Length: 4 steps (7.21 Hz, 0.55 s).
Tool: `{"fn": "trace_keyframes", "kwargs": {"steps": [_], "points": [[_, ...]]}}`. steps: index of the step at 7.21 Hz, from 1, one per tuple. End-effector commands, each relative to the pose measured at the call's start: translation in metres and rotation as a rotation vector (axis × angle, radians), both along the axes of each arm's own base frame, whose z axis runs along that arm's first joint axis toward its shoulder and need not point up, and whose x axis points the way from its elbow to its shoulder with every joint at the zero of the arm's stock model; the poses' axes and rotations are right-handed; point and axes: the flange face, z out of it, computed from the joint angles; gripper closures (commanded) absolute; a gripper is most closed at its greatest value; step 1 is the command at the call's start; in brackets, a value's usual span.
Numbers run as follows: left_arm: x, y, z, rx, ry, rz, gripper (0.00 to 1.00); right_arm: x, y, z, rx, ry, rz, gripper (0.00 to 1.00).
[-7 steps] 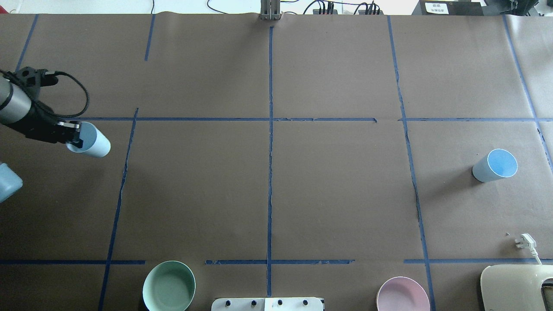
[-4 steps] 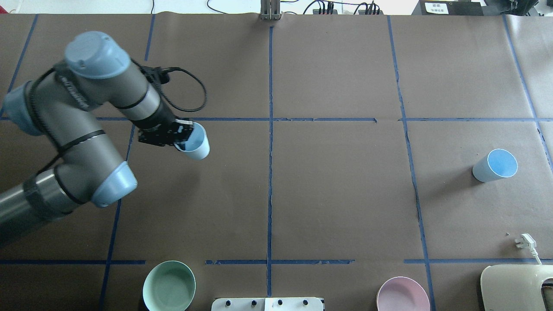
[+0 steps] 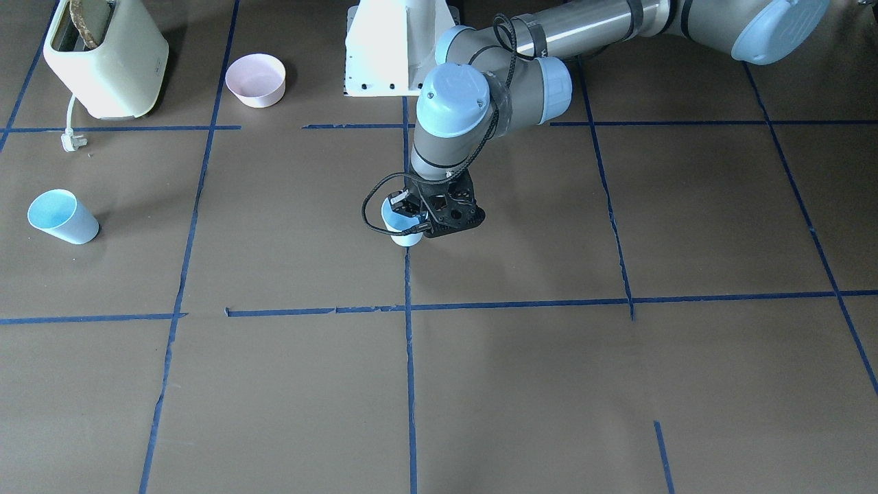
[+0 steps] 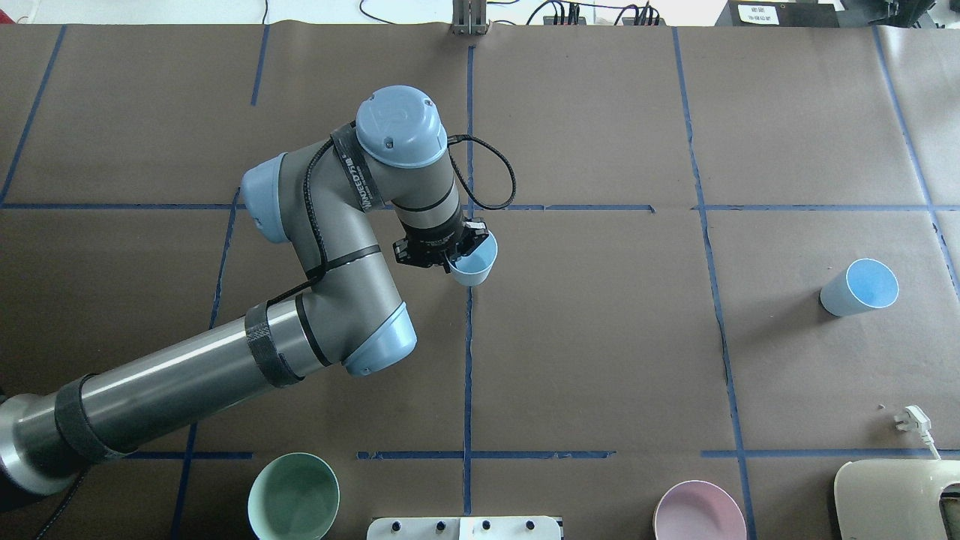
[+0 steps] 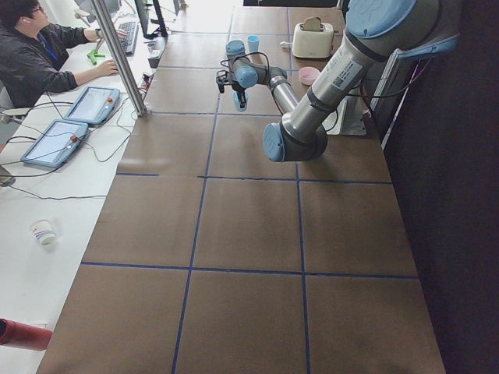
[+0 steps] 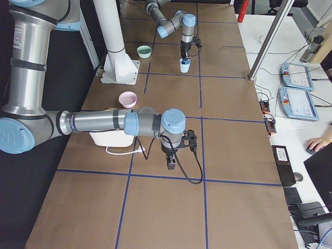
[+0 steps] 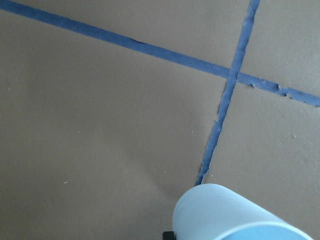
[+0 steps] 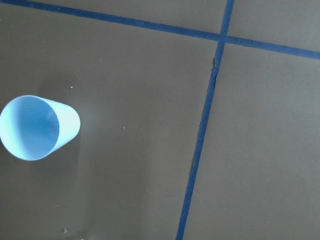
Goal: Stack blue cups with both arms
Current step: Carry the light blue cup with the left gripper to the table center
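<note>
My left gripper (image 4: 459, 251) is shut on the rim of one blue cup (image 4: 474, 265), held roughly upright and low over the table's centre tape line. I cannot tell if the cup touches the table. It shows in the front view (image 3: 403, 230) under the gripper (image 3: 413, 214) and at the bottom of the left wrist view (image 7: 235, 215). The other blue cup (image 4: 860, 287) stands alone at the robot's right, also in the front view (image 3: 62, 217) and the right wrist view (image 8: 37, 127). The right gripper (image 6: 170, 163) shows only in the exterior right view; I cannot tell its state.
A mint-green bowl (image 4: 292, 496) and a pink bowl (image 4: 699, 514) sit at the near edge beside the white pedestal (image 3: 398, 48). A cream toaster (image 4: 896, 499) with its loose plug (image 4: 913, 420) stands near the right corner. An operator (image 5: 39, 54) sits beyond the table's far side.
My left arm has swung from the table's left edge to its centre, carrying the blue cup with it. The other cup has not moved.
</note>
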Motion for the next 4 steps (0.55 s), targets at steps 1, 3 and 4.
{"fn": "trace_keyframes", "kwargs": {"steps": [1, 3, 4], "points": [[0.0088, 0.0079, 0.0129, 0.006, 0.002, 0.011, 0.91, 0.0, 0.0001, 0.0009, -0.002, 0.0, 0.0, 0.0], [0.0081, 0.0067, 0.0146, 0.051, 0.0, 0.011, 0.0, 0.0, 0.0001, 0.0009, -0.002, 0.0, 0.0, 0.0], [0.0071, 0.0074, 0.0139, 0.052, 0.002, 0.011, 0.0, 0.0, 0.0001, 0.0009, -0.002, 0.0, 0.0, 0.0]]}}
